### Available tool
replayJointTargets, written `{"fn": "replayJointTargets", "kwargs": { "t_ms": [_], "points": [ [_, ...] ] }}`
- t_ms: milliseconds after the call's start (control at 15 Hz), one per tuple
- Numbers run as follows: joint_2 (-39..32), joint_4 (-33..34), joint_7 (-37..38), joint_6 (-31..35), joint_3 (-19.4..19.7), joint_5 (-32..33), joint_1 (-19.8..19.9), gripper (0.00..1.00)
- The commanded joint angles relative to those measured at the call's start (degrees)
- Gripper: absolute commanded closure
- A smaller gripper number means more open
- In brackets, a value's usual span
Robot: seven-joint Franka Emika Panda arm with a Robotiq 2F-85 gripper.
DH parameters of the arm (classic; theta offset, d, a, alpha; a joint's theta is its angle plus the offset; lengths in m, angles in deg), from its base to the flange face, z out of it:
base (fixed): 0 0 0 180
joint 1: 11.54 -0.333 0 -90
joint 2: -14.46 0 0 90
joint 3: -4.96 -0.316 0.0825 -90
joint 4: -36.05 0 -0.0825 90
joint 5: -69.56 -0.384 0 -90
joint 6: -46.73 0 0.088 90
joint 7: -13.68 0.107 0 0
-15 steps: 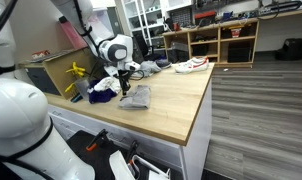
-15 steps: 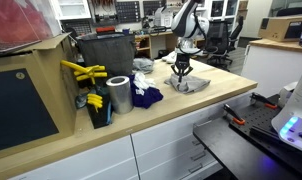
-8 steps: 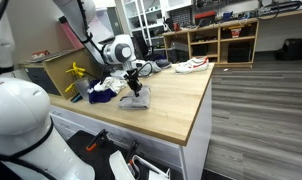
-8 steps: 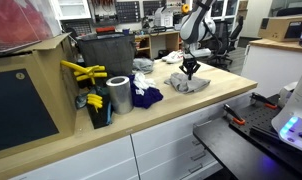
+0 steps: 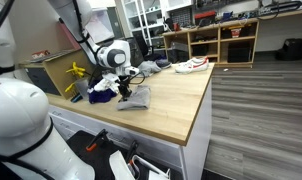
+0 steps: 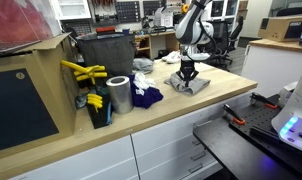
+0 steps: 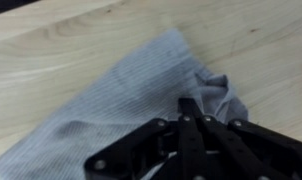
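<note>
- The black Robotiq gripper [image 7: 189, 105] was closed. In the wrist view its two fingertips met just right of the frame's centre, with a puckered ridge of fabric gathered at them, so it appeared to be pinching the grey ribbed cloth [image 7: 121, 95].
- That grey ribbed cloth lay on the light wooden tabletop [image 7: 51, 40]. It was mostly flat, and rumpled only at the end where the fingertips met it.
- In the wrist view the cloth's long axis ran on a diagonal, from the lower left corner of the frame up to the bunched folds right of centre. The gripper sat at that upper right end, so nearly all the fabric trailed away to the left and lower left of the fingertips.
- In both exterior views the gripper [image 5: 124, 92] pointed straight down, low over the tabletop [image 5: 176, 100]. The cloth [image 5: 139, 97] spread from under it toward the right of one frame, and in the other sat directly below the gripper [image 6: 187, 77] as a small heap [image 6: 192, 86].
- Left of the cloth in an exterior view lay a crumpled dark blue rag [image 6: 144, 97], near it but apart. Further left stood a shiny metal cylinder [image 6: 118, 95] and a dark bin [image 6: 103, 55].
- In the upper middle of an exterior view, a white shoe with red trim [image 5: 191, 65] rested well apart from the gripper.
</note>
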Motion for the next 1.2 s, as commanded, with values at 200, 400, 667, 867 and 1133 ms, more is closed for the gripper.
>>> {"fn": "replayJointTargets", "kwargs": {
  "t_ms": [200,400,667,867,1133],
  "points": [
    [2.43,1.67,-12.80,-15.24,-5.28,-17.87,4.89,1.00],
    [3.64,0.94,-11.93,-12.25,-3.32,-15.40,3.42,1.00],
    [4.02,-0.27,-10.86,-4.36,-0.68,-9.23,2.82,1.00],
    [3.07,-0.92,-9.83,2.82,1.10,-4.28,2.56,1.00],
    [1.69,-0.29,-8.94,9.29,1.09,-3.03,2.57,1.00]
  ]
}}
